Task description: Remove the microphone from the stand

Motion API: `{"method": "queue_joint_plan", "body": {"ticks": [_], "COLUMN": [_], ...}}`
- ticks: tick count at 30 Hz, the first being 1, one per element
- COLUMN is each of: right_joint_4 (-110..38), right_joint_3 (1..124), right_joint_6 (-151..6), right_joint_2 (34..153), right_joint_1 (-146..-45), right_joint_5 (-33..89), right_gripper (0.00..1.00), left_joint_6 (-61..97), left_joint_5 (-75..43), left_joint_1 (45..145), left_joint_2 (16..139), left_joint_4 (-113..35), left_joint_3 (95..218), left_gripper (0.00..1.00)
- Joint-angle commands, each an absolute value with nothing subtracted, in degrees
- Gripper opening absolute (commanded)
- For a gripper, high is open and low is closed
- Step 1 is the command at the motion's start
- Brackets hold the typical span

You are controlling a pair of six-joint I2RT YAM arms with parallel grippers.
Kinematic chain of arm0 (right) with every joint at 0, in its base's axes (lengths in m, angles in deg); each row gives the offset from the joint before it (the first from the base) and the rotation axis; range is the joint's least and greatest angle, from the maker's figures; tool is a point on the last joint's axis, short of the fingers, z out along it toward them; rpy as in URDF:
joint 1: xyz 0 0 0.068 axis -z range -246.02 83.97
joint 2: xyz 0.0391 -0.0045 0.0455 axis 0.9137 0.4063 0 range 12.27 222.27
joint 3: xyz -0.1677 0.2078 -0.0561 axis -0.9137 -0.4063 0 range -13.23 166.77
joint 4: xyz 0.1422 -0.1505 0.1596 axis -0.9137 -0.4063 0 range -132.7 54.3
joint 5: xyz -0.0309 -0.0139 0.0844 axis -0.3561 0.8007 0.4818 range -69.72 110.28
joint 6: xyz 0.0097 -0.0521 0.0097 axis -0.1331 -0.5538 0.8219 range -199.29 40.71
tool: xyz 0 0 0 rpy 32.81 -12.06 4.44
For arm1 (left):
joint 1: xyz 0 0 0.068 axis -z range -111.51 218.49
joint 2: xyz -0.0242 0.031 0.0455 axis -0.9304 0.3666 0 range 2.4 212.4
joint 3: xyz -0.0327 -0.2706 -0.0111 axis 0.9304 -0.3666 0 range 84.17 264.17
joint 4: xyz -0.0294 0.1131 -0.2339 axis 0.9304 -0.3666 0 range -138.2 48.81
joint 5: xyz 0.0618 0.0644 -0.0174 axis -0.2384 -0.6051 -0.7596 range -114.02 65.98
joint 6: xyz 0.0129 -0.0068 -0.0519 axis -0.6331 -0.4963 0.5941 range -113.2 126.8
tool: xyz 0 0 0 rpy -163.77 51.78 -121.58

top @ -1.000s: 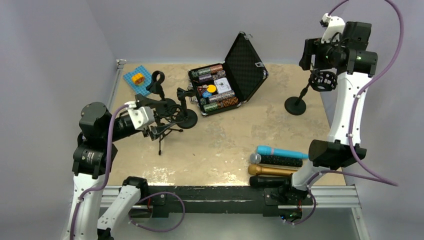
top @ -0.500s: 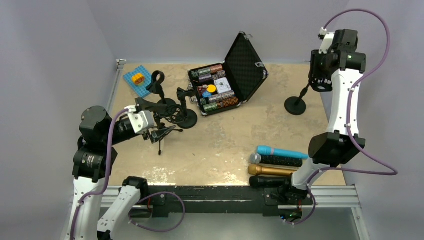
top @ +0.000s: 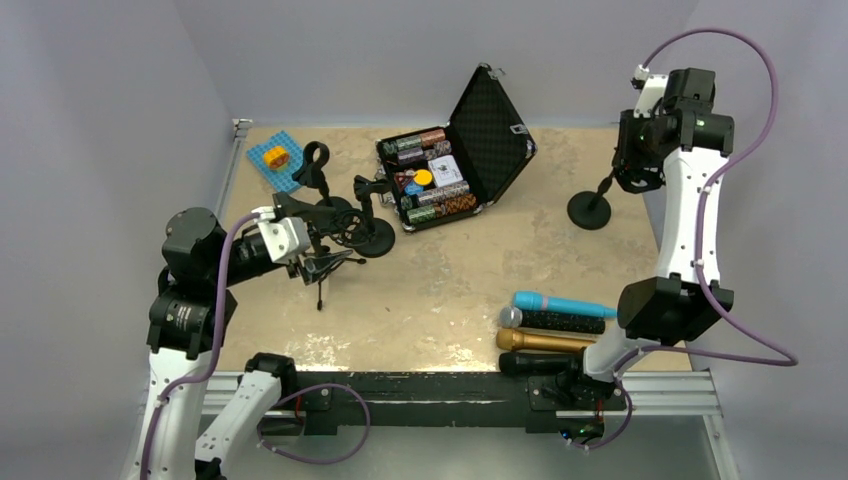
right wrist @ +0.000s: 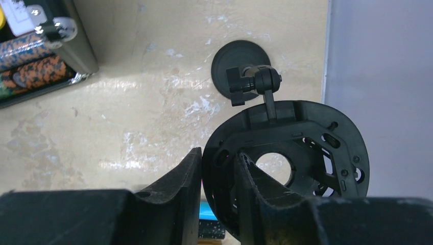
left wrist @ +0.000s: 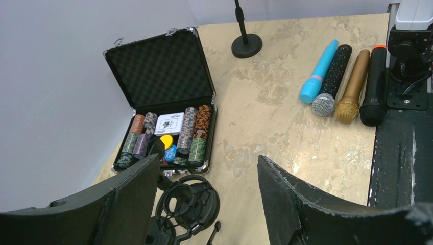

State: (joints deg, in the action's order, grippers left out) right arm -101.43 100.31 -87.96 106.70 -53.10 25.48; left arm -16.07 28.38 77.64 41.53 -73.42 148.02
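The right gripper (right wrist: 217, 166), much the nearer, pinches narrow on the rim of the mount (right wrist: 327, 148) atop the tilted stand (right wrist: 224, 58), its ring seemingly empty; four mics (top: 555, 322) lie flat by that arm's base, and the left gripper (left wrist: 209, 178) gapes wide, well apart.

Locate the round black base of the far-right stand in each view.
Top external: stand base, right side, upper half.
Left wrist: top edge, centre.
Right wrist: top centre, above the shock mount.
Shared landmark: open chip case, left of the base in every view.
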Motion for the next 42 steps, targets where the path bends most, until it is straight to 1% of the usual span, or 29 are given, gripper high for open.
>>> {"method": "queue_joint_plan", "body": {"ticks": [1, 10, 13, 18, 22, 23, 24, 25, 27, 32, 36, 38, 40, 42], "right_joint_4": [-104.6, -110.6, -110.1, -110.5, -110.6, -110.5, -110.0, -109.3, -108.1, -105.7, -104.7, -105.4, -107.3, -106.8], "right_joint_3": [99.8, 97.4, 94.8, 94.5, 98.2, 99.0, 99.5, 99.5, 99.7, 102.4, 106.4, 107.0, 107.1, 104.4], "right_joint_6": [-90.6, -95.8, -96.4, -96.7, -95.3, -94.1, -93.7, -93.6, -92.3, -89.7, -88.9, -89.1, -90.1, -89.7], "right_joint_2": [101.9, 93.3, 91.2, 91.0, 92.5, 93.0, 93.2, 93.3, 93.1, 93.5, 95.6, 97.2, 98.5, 97.8], "right_joint_1": [-53.5, -65.4, -71.9, -80.0, -83.0, -82.8, -82.8, -82.2, -80.6, -77.0, -70.3, -66.9, -66.2, -64.1], "right_joint_5": [31.4, 40.5, 42.7, 47.7, 43.6, 40.2, 37.4, 35.5, 34.3, 28.1, 26.4, 26.4, 27.4, 27.0], "right_gripper": [0.0, 0.0, 0.0, 0.0, 0.0, 0.0, 0.06, 0.11, 0.12, 0.29, 0.52, 0.69, 0.77, 0.86], "left_joint_6": [-15.1, -15.0, -13.7, -12.1, -13.6, -13.8, -13.8, -13.8, -13.5, -12.8, -12.9, -12.7, -12.6, -12.6], "left_joint_5": [30.7, 32.6, 33.1, 34.4, 34.1, 33.8, 33.6, 33.4, 33.3, 33.2, 33.2, 33.2, 33.0, 32.9], "left_joint_1": [77.9, 78.0, 77.9, 78.2, 78.8, 78.9, 79.0, 79.1, 79.1, 79.1, 79.1, 79.2, 79.1, 79.1], "left_joint_2": [42.5, 45.2, 45.8, 46.2, 46.0, 45.8, 45.7, 45.4, 45.3, 45.1, 45.1, 45.0, 44.7, 44.5], "left_joint_4": [-72.1, -71.4, -70.3, -70.5, -73.2, -73.5, -73.8, -73.9, -73.5, -72.9, -72.8, -72.5, -72.4, -72.4], "left_joint_3": [148.8, 149.5, 149.3, 149.3, 150.1, 150.2, 150.1, 150.0, 149.7, 149.6, 149.5, 149.3, 149.1, 149.0], "left_gripper": [0.74, 0.74, 0.74, 0.74, 0.74, 0.74, 0.74, 0.74, 0.74, 0.74, 0.74, 0.74, 0.74, 0.74]}}
